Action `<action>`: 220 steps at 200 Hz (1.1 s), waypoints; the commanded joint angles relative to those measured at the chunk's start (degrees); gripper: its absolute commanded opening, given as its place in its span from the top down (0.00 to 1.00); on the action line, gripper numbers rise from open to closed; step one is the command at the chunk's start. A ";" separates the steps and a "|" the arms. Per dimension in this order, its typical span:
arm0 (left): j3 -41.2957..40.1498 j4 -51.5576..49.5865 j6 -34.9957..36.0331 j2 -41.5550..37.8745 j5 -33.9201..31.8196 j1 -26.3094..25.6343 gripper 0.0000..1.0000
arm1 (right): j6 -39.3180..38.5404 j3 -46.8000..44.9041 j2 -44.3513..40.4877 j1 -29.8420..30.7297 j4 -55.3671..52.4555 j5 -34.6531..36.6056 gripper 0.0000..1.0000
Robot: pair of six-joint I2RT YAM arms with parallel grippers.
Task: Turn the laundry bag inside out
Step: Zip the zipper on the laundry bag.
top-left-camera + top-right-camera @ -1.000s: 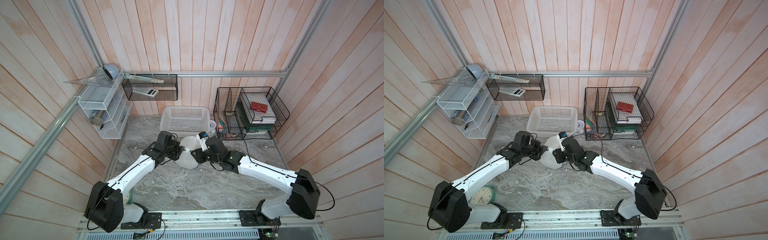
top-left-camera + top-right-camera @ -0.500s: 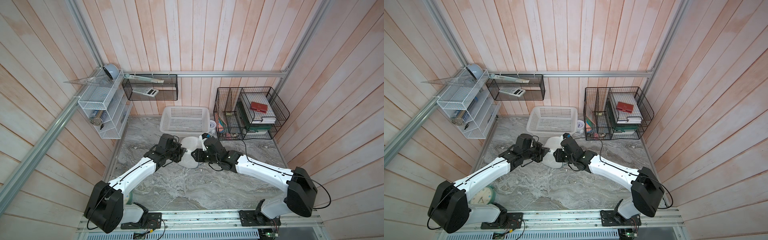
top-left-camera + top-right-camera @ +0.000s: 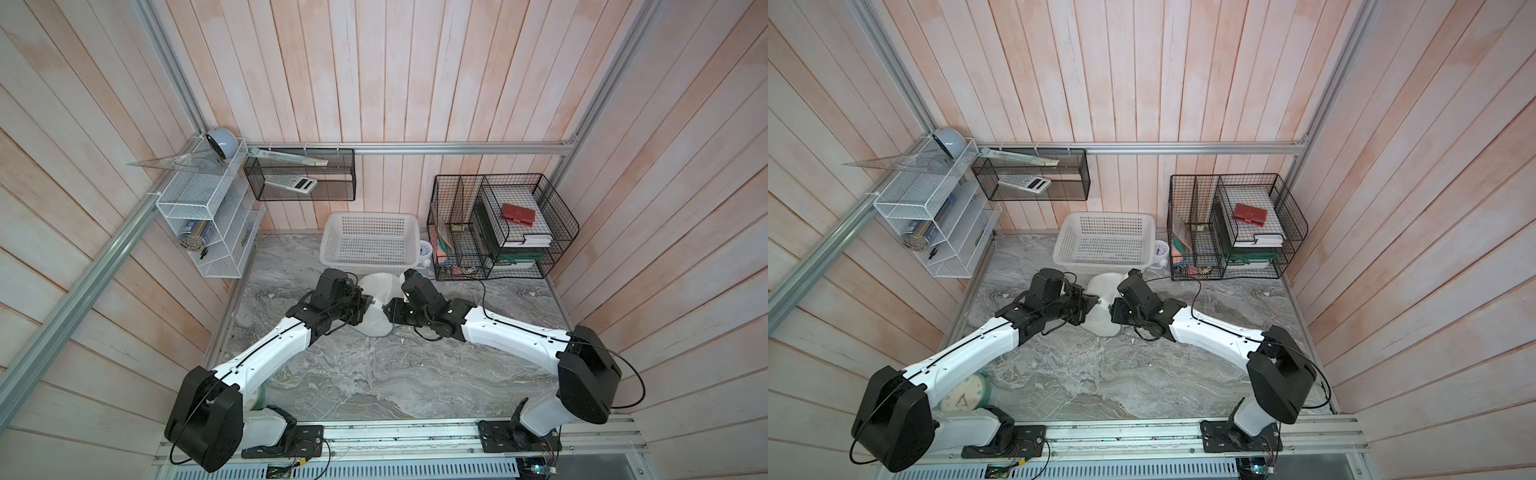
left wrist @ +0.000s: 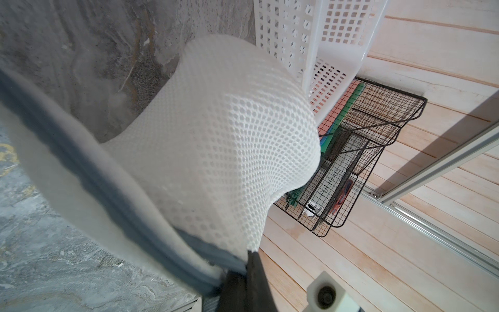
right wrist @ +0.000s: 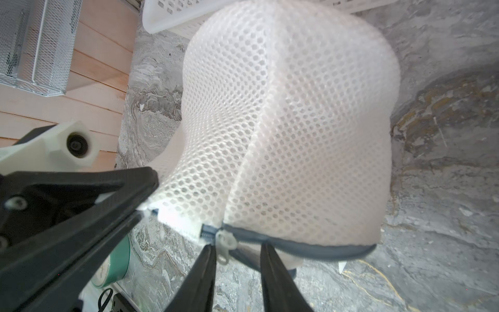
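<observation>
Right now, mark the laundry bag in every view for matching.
Top view: laundry bag at centre, just in front of the basket.
Top view: laundry bag at centre, basket behind.
Left wrist: laundry bag fills the middle, basket behind.
Right wrist: laundry bag fills the middle, basket behind.
Shared landmark: the basket.

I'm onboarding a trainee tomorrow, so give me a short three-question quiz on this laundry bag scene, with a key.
1. True or false: the laundry bag lies inside the basket.
2. What hangs between the fingers of the right gripper? A. zipper pull; B. sock; C. nothing.
3. Fill in: the left gripper is ___ on the bag's mesh edge.
Key: 1 false, it sits between the two grippers, outside the basket; 2 A; 3 shut.
</observation>
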 commanded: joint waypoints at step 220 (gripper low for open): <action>-0.39 0.97 -0.01 -0.77 -0.76 0.77 1.00 | -5.39 1.84 -0.34 -0.86 -1.35 -3.39 0.74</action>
